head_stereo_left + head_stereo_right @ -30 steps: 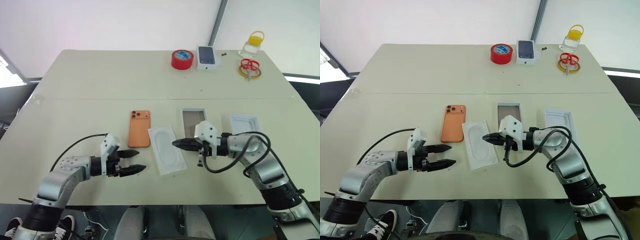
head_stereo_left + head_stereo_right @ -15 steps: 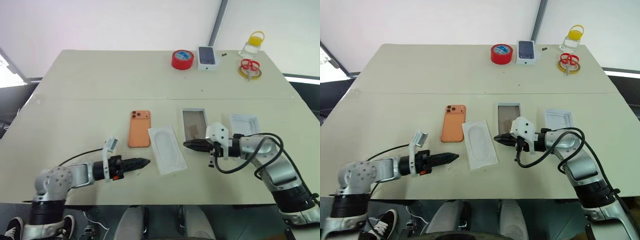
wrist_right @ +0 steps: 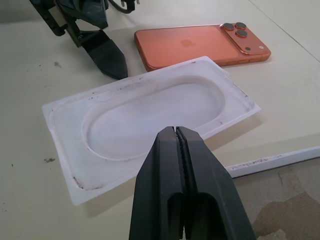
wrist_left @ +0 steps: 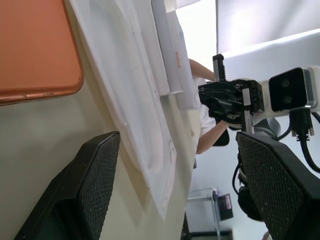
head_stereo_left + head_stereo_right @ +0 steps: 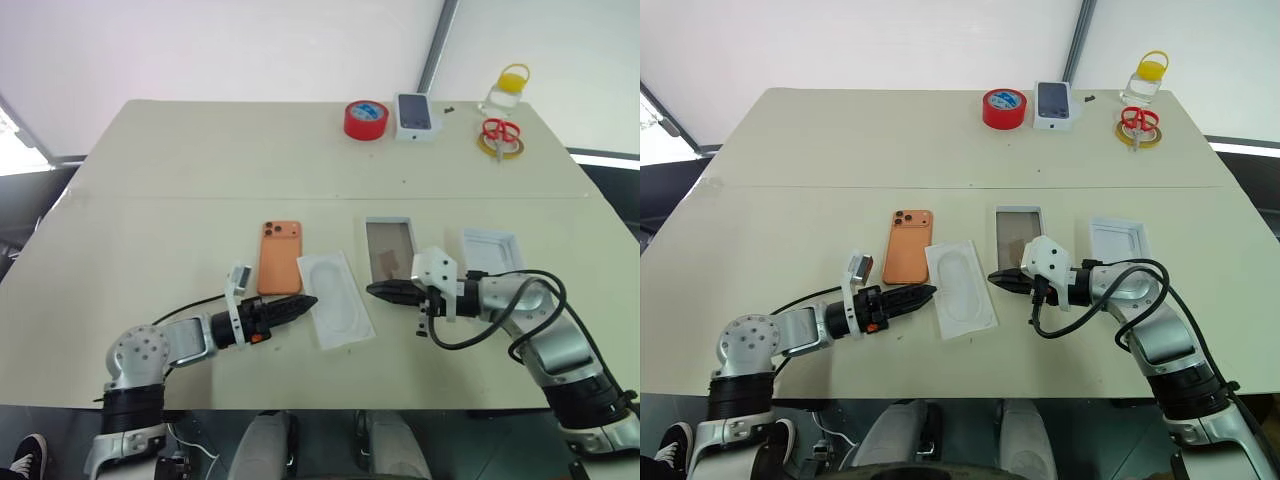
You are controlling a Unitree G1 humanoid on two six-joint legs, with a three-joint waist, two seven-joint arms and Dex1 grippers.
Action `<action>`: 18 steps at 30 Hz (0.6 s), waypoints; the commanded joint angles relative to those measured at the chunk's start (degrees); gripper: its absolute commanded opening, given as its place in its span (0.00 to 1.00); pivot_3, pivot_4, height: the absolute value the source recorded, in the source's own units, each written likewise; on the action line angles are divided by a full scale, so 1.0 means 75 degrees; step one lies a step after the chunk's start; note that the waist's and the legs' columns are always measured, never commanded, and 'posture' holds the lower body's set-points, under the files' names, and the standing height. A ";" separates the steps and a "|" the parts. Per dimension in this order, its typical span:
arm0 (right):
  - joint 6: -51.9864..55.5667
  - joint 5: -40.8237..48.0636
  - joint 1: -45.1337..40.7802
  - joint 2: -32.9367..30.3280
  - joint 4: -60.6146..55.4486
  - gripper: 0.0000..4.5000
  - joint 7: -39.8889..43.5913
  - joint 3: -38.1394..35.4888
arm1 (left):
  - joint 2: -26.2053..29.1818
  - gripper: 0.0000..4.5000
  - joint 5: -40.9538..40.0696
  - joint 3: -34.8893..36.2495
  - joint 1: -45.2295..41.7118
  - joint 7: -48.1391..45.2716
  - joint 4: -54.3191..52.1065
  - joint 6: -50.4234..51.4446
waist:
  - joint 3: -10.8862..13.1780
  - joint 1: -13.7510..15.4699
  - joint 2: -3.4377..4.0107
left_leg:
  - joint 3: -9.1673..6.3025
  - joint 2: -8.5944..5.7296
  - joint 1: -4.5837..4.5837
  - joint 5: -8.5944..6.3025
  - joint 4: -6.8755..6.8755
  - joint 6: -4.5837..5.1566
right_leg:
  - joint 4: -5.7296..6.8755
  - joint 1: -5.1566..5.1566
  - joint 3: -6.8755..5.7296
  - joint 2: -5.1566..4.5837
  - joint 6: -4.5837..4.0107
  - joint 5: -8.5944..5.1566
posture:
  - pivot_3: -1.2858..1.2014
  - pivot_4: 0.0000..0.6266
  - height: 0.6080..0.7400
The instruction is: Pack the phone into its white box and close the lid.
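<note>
Phone (image 5: 279, 257) lies camera-side up on the worktop (image 5: 180, 170), untouched, just beyond my left gripper (image 5: 300, 303), whose fingers stand apart, low and level by the phone's near end. I want one finger above and one below the left edge of the white insert sheet (image 5: 335, 298) touching the phone's right side. My right gripper (image 5: 372, 289), fully closed and empty, hovers at the near end of the white box (image 5: 388, 247). The lid (image 5: 490, 248) waits rightmost.
</note>
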 commanded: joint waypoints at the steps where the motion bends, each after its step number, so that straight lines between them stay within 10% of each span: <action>1: -0.0069 0.0075 0.0005 0.0008 -0.0277 0.01 -0.0066 -0.0184 | -0.0074 0.87 0.0412 -0.0378 0.0039 0.0255 -0.0043 -0.0150 | -0.0001 -0.0004 0.0000 | 0.0000 -0.0001 0.0000 0.0000 0.0000 0.0000 | 0.0000 0.0001 0.0000 0.0000 0.0000 0.0000 | 0.52 0.24 1.00; 7: -0.0094 0.0084 -0.0016 0.0041 -0.0234 0.01 -0.0110 -0.0172 | -0.0163 0.87 0.0448 -0.0487 -0.0039 0.0568 -0.0062 0.0051 | -0.0002 -0.0004 0.0000 | 0.0000 -0.0001 0.0002 0.0000 0.0000 0.0000 | -0.0001 0.0002 0.0000 -0.0001 0.0000 0.0000 | 0.52 0.24 1.00; 16: -0.0168 0.0055 -0.0021 0.0024 -0.0214 0.00 -0.0168 -0.0206 | -0.0317 0.01 0.0516 -0.0090 -0.0259 0.1362 0.0305 0.0541 | -0.0019 0.0005 0.0026 | 0.0001 -0.0002 0.0025 0.0000 -0.0001 0.0000 | -0.0001 0.0024 -0.0001 -0.0001 0.0000 0.0000 | 0.52 0.24 1.00; 18: -0.0158 0.0072 -0.0034 0.0034 -0.0227 0.00 -0.0180 -0.0213 | -0.0400 0.01 0.0447 0.0014 -0.0372 0.1555 0.0391 0.0756 | -0.0019 -0.0010 0.0026 | 0.0000 -0.0001 0.0055 -0.0001 -0.0001 0.0000 | -0.0001 0.0053 -0.0001 -0.0001 0.0001 -0.0001 | 0.52 0.24 1.00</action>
